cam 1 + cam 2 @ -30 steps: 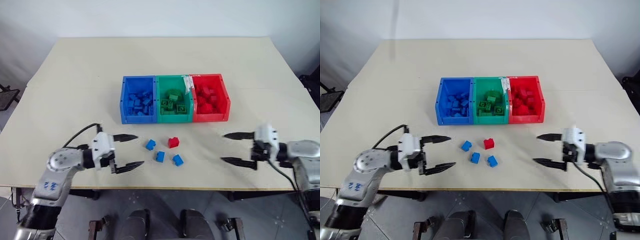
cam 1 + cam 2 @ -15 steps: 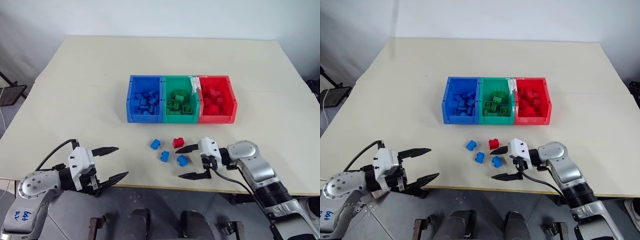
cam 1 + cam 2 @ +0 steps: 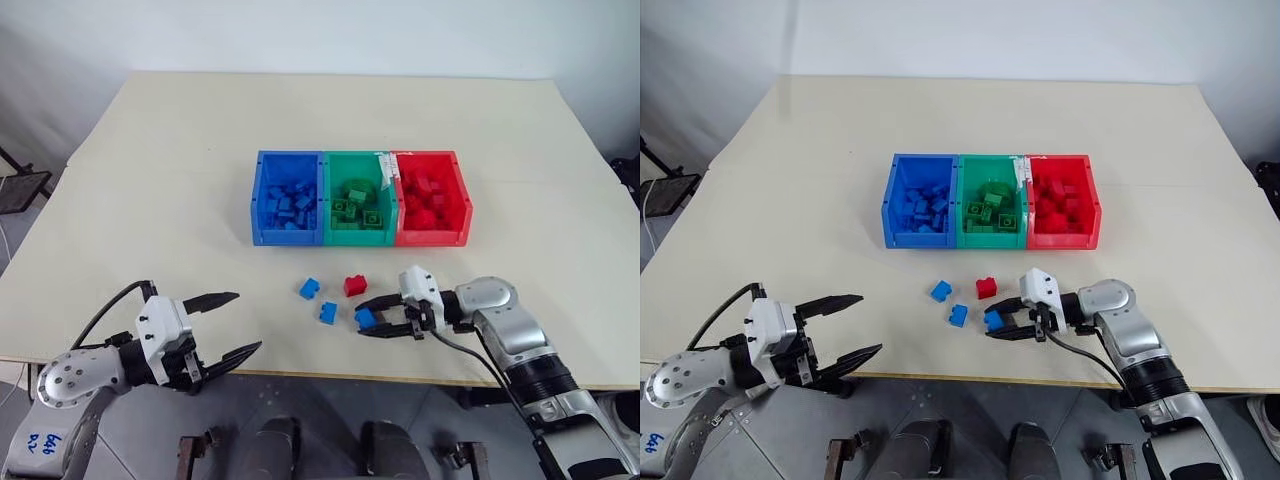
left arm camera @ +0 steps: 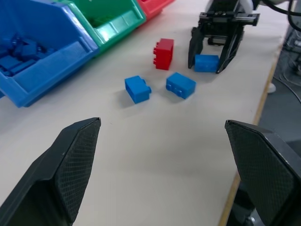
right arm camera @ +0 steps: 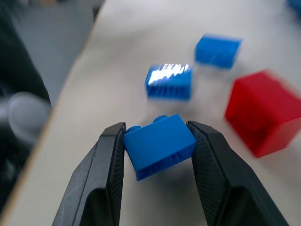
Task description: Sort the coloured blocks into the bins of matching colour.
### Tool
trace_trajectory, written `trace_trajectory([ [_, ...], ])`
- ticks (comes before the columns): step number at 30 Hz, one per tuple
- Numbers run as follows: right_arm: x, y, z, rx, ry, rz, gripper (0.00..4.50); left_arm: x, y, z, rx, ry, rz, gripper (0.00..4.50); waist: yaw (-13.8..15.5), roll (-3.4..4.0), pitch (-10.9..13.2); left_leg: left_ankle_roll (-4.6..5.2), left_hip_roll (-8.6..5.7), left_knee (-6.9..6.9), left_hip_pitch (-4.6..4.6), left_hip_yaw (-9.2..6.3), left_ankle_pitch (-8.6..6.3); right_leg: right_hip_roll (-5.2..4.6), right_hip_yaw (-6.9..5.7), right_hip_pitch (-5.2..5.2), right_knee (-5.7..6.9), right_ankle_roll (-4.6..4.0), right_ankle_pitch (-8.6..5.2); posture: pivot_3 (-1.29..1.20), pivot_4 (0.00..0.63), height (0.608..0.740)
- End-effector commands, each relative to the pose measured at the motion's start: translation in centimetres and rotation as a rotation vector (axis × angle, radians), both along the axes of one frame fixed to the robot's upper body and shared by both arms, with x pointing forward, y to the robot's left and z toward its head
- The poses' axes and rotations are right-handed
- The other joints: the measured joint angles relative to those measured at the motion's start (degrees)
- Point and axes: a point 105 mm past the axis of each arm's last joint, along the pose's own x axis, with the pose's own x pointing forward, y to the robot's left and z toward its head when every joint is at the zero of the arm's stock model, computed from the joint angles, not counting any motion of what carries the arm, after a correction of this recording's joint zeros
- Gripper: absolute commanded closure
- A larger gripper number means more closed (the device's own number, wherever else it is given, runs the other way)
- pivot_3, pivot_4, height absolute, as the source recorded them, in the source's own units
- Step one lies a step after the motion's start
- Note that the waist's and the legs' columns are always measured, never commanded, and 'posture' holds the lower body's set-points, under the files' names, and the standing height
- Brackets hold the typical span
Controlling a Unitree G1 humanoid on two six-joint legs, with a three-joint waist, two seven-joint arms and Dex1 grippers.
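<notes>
right end effector now clenching blue block after closing | left end effector idling released | lifting toward blue bin at 11 o'clock next

open tabletop left of the bins; loose blocks crowding the near strip

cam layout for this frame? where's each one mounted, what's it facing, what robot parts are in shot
Head stereo pair: on the head, looking forward and down at the table; both arms, bins.
Left wrist: looks past its open left pincer at loose blocks and the right pincer.
Right wrist: looks along its fingers, shut on a blue block.
Shared: that held block, the red block, and two loose blue blocks.
</notes>
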Motion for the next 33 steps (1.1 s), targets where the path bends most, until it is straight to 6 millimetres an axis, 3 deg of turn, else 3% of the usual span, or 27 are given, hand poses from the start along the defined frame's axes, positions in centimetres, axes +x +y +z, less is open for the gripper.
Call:
trace_trajectory([
  [1, 0.9, 2.4, 6.4, 0.203, -0.008, -0.011, 2.87, 0.2, 1.0, 0.6, -0.058, -0.036, 0.084, 0.0, -0.6, 0.0, 0.0, -0.03, 0.06, 0.01, 0.0, 0.02, -0.02, 0.05, 0.02, -0.01, -0.01, -0.03, 0.02, 0.0, 0.15, 0.74],
  [6, 3.7, 6.7, 10.4, 0.257, -0.075, -0.084, 2.87, 0.5, 2.5, 0.4, -0.107, -0.042, 0.193, 0.0, -1.4, 0.0, 0.0, -0.31, 0.49, 0.02, 0.01, 0.02, -0.18, 0.49, 0.04, -0.11, 0.02, -0.27, 0.03, 0.0, 0.15, 0.74],
  [9, 6.9, 9.7, 12.5, 0.285, -0.192, -0.234, 2.87, 0.7, 3.0, 0.5, -0.124, -0.049, 0.235, 0.0, -1.5, 0.0, 0.0, -0.41, 0.62, -0.01, -0.01, 0.03, -0.24, 0.65, 0.06, -0.28, 0.18, -0.41, -0.01, 0.0, 0.15, 0.74],
  [15, 10.3, 13.1, 13.1, 0.256, -0.268, -0.372, 2.87, 1.1, 3.0, 0.7, -0.137, -0.065, 0.245, 0.0, -1.7, -0.02, 0.0, -0.39, 0.58, 0.15, -0.53, 0.19, -0.21, 0.62, 0.16, -1.04, 0.89, -0.54, 0.03, 0.0, 0.15, 0.74],
  [20, 10.9, 13.3, 12.9, 0.246, -0.283, -0.358, 1.18, 1.3, 2.6, 0.9, -0.137, -0.072, 0.236, 0.0, -2.4, -0.02, 0.0, -0.37, 0.6, 0.11, -0.58, 0.17, -0.2, 0.67, 0.14, -1.04, 0.87, -0.54, 0.03, 0.0, 0.15, 0.74],
  [24, 10.4, 10.6, 13.2, 0.28, -0.303, -0.323, 0.04, 1.4, 2.3, 1.1, -0.127, -0.067, 0.213, 0.0, -2.8, -0.02, 0.0, -0.37, 0.61, 0.1, -0.6, 0.17, -0.2, 0.68, 0.13, -1.06, 0.86, -0.54, 0.03, 0.0, 0.15, 0.74],
  [27, 8.6, 6.5, 12.4, 0.293, -0.33, -0.258, 0.04, 1.8, 2.1, 1.2, -0.116, -0.057, 0.188, 0.0, -2.4, -0.03, 0.0, -0.36, 0.59, 0.11, -0.63, 0.1, -0.2, 0.67, 0.1, -1.03, 0.85, -0.54, 0.03, 0.0, 0.15, 0.74],
  [29, 5.9, 3.1, 11.3, 0.281, -0.398, -0.151, 0.04, 1.9, 1.7, 1.3, -0.107, -0.043, 0.133, 0.0, -1.9, -0.03, 0.0, -0.34, 0.56, 0.13, -0.67, 0.07, -0.21, 0.65, 0.09, -1.0, 0.79, -0.54, 0.03, 0.0, 0.15, 0.74],
  [31, 3.2, -0.6, 8.6, 0.155, -0.471, -0.051, 0.04, 2.4, 1.3, 1.3, -0.084, -0.041, 0.094, 0.0, -1.4, -0.01, 0.0, -0.28, 0.55, 0.15, -0.68, 0.12, -0.25, 0.65, 0.09, -0.99, 0.75, -0.54, 0.03, 0.0, 0.15, 0.74],
  [33, 2.2, -4.4, 7.1, 0.112, -0.399, -0.128, 0.04, 3.0, 1.3, 1.2, -0.057, -0.036, 0.076, 0.0, -1.1, -0.01, 0.0, -0.26, 0.55, 0.13, -0.69, 0.17, -0.26, 0.66, 0.07, -0.94, 0.57, -0.52, 0.04, 0.0, 0.15, 0.74],
])
